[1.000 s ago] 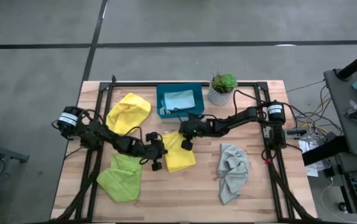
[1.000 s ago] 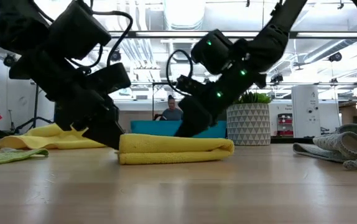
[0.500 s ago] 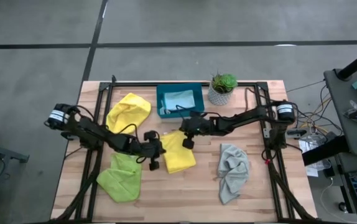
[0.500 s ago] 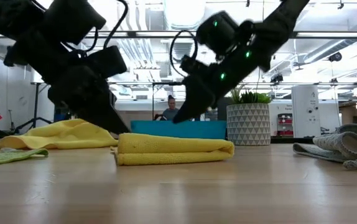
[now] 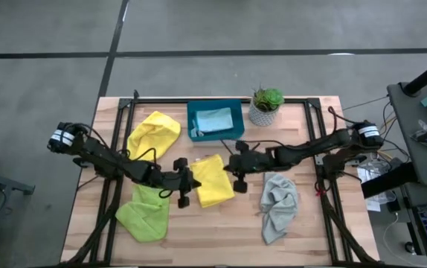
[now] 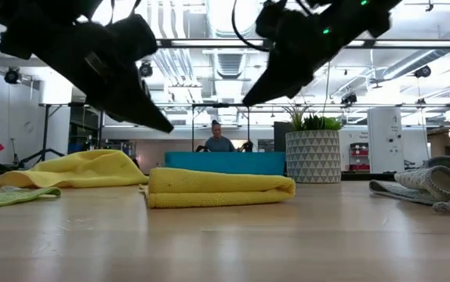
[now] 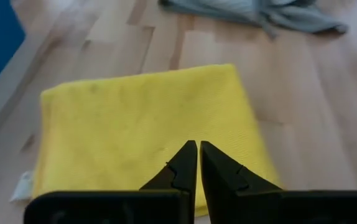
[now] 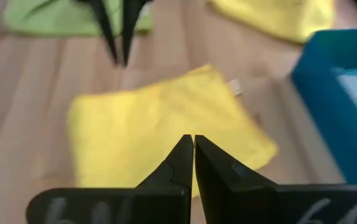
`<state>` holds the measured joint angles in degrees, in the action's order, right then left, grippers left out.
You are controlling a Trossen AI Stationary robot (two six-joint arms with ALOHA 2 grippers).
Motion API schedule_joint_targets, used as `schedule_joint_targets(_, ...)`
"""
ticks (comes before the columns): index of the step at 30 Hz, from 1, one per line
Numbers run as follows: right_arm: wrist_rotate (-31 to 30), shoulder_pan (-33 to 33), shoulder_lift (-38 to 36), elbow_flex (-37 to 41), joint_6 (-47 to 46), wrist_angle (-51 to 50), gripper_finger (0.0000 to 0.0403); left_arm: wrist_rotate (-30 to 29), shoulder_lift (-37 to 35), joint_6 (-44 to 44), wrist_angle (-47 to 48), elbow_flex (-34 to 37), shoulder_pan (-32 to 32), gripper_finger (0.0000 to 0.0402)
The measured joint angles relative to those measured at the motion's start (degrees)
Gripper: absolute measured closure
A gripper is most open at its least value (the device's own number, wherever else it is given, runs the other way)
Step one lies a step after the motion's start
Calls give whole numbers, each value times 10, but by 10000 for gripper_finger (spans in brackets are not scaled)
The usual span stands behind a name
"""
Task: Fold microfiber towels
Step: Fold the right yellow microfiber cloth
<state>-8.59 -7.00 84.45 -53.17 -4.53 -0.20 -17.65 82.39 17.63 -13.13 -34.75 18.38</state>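
Note:
A yellow microfiber towel (image 5: 212,181) lies folded flat on the wooden table (image 5: 228,223), and in the low view it shows as a thick fold (image 6: 221,188). My left gripper (image 5: 195,184) hangs shut above its left edge, with its tips (image 6: 166,125) clear of the cloth. Above the towel's right side my right gripper (image 5: 228,168) is also shut and raised (image 6: 250,100). Both wrist views show shut tips over the yellow cloth, at the left gripper (image 7: 198,144) and at the right gripper (image 8: 193,138).
A crumpled yellow towel (image 5: 154,134) lies at the far left and a lime green one (image 5: 145,212) at the near left. A grey one (image 5: 279,197) lies to the right. A teal tray (image 5: 196,112) holds a light blue cloth (image 5: 215,119), beside a potted plant (image 5: 265,106).
Both grippers have risen off the folded yellow towel and stayed shut. My right gripper has also drawn back toward the table's right edge. My left gripper has gone mostly straight up. The towel lies folded where it was.

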Motion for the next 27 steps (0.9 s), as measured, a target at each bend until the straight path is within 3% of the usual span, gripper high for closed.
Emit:
schedule_joint_targets(9, 1, -71, -8, 1, -84, -54, 375, -4, 1, 0, 1, -15, 15, 395)
schedule_joint_targets(18, 5, -69, 6, 1, -315, -127, 281, -4, 2, -1, 0, -17, 16, 395)
schedule_joint_targets(22, 9, -72, 30, 1, -300, -98, 259, -8, 13, -15, 0, -17, 16, 395)
schedule_joint_targets(27, 11, -74, 91, 1, -242, 28, 292, -33, 17, -31, 1, -17, 12, 395)
